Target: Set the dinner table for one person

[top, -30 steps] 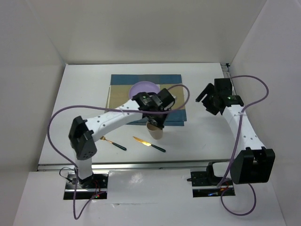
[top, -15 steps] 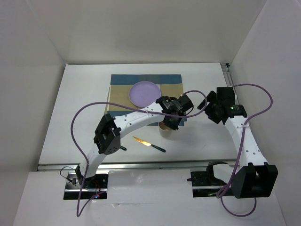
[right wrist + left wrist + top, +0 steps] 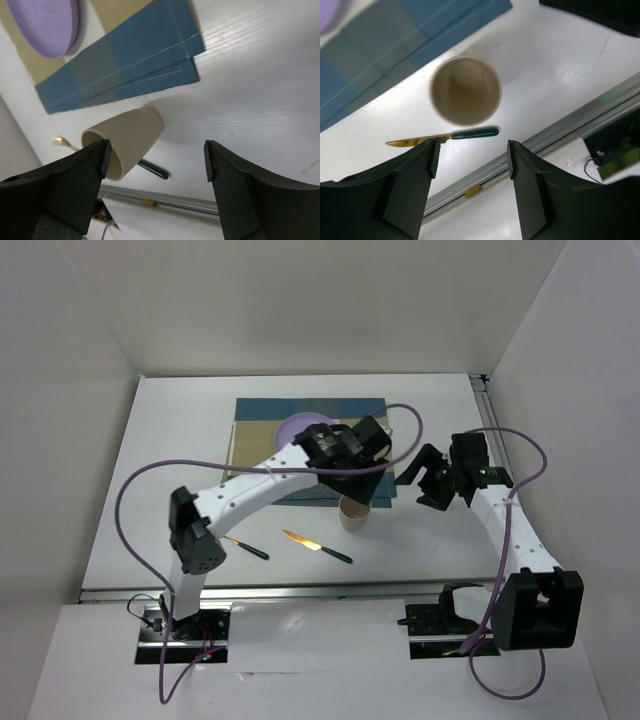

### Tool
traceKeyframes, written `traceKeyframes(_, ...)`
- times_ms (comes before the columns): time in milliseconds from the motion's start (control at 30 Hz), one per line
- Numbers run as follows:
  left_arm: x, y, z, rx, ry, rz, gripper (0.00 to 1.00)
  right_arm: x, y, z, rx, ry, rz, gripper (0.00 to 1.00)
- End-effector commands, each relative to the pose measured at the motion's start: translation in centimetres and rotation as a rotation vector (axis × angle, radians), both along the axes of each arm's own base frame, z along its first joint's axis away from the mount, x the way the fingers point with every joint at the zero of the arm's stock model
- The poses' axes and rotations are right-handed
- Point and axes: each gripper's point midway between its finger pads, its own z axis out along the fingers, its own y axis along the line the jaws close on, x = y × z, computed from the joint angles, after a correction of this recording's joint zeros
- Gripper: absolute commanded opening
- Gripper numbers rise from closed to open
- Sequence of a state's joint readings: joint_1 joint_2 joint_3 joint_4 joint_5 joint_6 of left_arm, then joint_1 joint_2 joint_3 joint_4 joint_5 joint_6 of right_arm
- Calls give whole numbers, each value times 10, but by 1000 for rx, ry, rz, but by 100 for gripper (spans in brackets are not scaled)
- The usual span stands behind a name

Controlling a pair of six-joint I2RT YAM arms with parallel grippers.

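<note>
Cup [image 3: 465, 90], beige, upright on dinner table [image 3: 160, 460], just beside the near edge of the striped placemat [image 3: 260, 415]. Left gripper [image 3: 472, 150] hangs above the cup, jaws spread, nothing between them. Right gripper [image 3: 157, 155] is beside the cup, jaws apart, empty. Knife [image 3: 445, 137]: right wrist view shows only green handle end behind the cup. Purple plate [image 3: 298, 428] is half covered by the left arm. Fork [image 3: 245, 547] is partly hidden by the left elbow. Green board [image 3: 620, 160] is blurred, any print unreadable.
</note>
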State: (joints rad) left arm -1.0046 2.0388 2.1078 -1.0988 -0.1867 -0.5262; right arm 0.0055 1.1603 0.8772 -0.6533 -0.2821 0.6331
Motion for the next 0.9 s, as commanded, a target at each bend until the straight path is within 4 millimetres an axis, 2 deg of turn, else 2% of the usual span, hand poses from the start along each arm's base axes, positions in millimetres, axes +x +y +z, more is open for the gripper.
traceKeyframes(0, 9, 57, 58, -58, -62, 117, 72, 14, 20, 18, 79, -128, 149, 87)
traceKeyframes(67, 3, 89, 53, -41, -48, 178, 69, 13, 29, 12, 80, -129, 212, 86)
traceKeyframes(100, 8, 105, 50, -42, -43, 225, 69, 11, 33, 7, 77, -114, 234, 85)
traceKeyframes(133, 1, 123, 32, 3, -5, 254, 68, 12, 39, 7, 73, -117, 262, 85)
traceKeyframes(167, -2, 137, 43, -36, -28, 314, 67, 14, 44, 8, 55, -131, 288, 85)
traceKeyframes(200, 3, 156, 40, -38, -32, 384, 67, 8, 61, 5, 49, -120, 343, 85)
traceKeyframes(233, 2, 167, 39, -52, -34, 422, 67, 9, 69, 1, 28, -116, 366, 85)
traceKeyframes(267, -1, 178, 22, -56, -9, 450, 69, 9, 71, -7, -27, -104, 365, 85)
traceKeyframes(300, 1, 196, 31, -108, -24, 514, 74, 2, 85, -14, -49, -86, 398, 85)
traceKeyframes(400, -7, 228, 10, -92, 16, 613, 80, 2, 91, -31, -121, -33, 382, 82)
traceKeyframes(433, -10, 235, 10, -98, 11, 629, 81, 3, 89, -32, -133, -34, 374, 79)
traceKeyframes(467, -19, 245, -3, -70, 43, 661, 81, 3, 90, -35, -142, -24, 365, 76)
traceKeyframes(500, -21, 252, -8, -75, 54, 707, 81, 5, 91, -34, -135, -31, 357, 73)
traceKeyframes(533, -26, 259, -6, -94, 45, 729, 80, 6, 89, -34, -145, -33, 350, 69)
traceKeyframes(567, -32, 263, -18, -89, 60, 737, 80, 4, 92, -38, -147, -21, 360, 60)
traceKeyframes(633, -31, 270, -24, -128, 54, 773, 80, 3, 93, -42, -157, -13, 364, 49)
traceKeyframes(667, -38, 270, -35, -133, 92, 775, 80, 4, 93, -41, -158, -7, 365, 43)
traceKeyframes(700, -40, 272, -39, -131, 111, 782, 80, 9, 95, -35, -155, -23, 364, 30)
traceKeyframes(800, -45, 279, -47, -107, 133, 805, 76, 13, 100, -17, -169, -42, 370, 12)
traceKeyframes(833, -47, 282, -48, -106, 128, 817, 76, 19, 96, -10, -194, -54, 349, 1)
traceKeyframes(867, -49, 283, -51, -97, 136, 818, 76, 27, 97, 11, -199, -95, 334, 0)
